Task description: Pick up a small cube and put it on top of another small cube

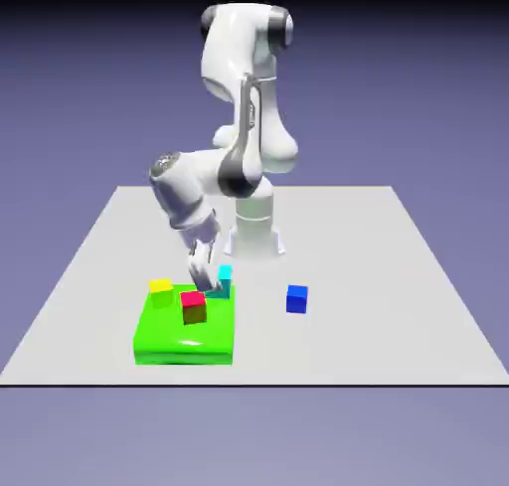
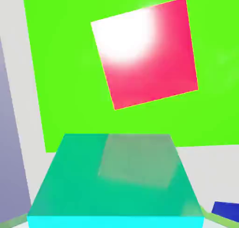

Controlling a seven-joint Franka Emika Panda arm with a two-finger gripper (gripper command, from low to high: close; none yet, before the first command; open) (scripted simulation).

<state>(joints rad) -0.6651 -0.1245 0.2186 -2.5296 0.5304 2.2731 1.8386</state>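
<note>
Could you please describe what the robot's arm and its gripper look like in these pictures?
The arm is glossy white, built of rounded, bulbous links with dark grey bands at the joints. It rises from a white cylindrical base. The gripper is white with two slim pale fingers. No cables or markings are visible.

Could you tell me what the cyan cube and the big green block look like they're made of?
Both are rendered, so this is only appearance. The cyan cube looks like smooth, glossy plastic: its top carries a faint mirror-like reflection. The green block also reads as plain plastic, uniform in colour, with rounded, slightly shiny edges; nothing firmer can be told.

Fingertips hidden behind cyan cube (image 2: 114,180)
</note>
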